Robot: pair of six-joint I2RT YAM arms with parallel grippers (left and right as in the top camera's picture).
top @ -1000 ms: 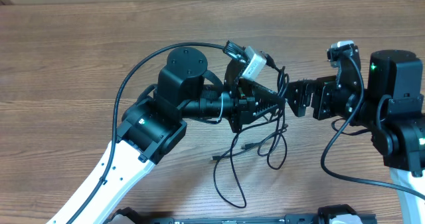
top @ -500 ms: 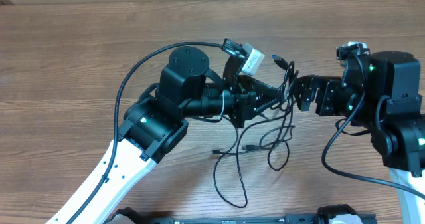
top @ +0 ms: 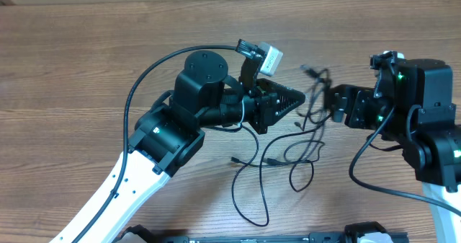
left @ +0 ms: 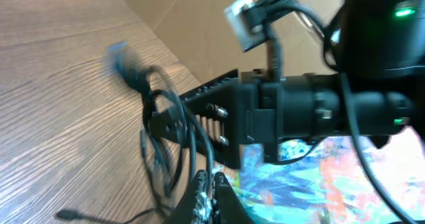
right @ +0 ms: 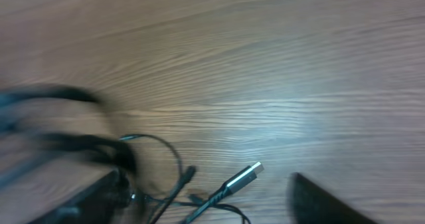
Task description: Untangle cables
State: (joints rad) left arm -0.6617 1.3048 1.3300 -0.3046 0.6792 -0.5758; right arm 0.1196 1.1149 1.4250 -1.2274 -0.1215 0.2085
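The worktop [left: 60,84] was brown wood. Black cables [left: 163,141] hung over it in blurry loops. Behind them was the right arm [left: 319,111], big and black, with a green light [left: 402,12] on top. One small plug [left: 70,215] lay low on the wood. At the bottom, the left gripper [left: 210,196] had its jaws pressed together, and strands ran down to them.

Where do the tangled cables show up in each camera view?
Overhead: cables right of centre, strands trailing toward the bottom.
Left wrist: cables left of centre, blurred.
Right wrist: cables blurred at left, a plug bottom centre.
Shared landmark: the wooden table.
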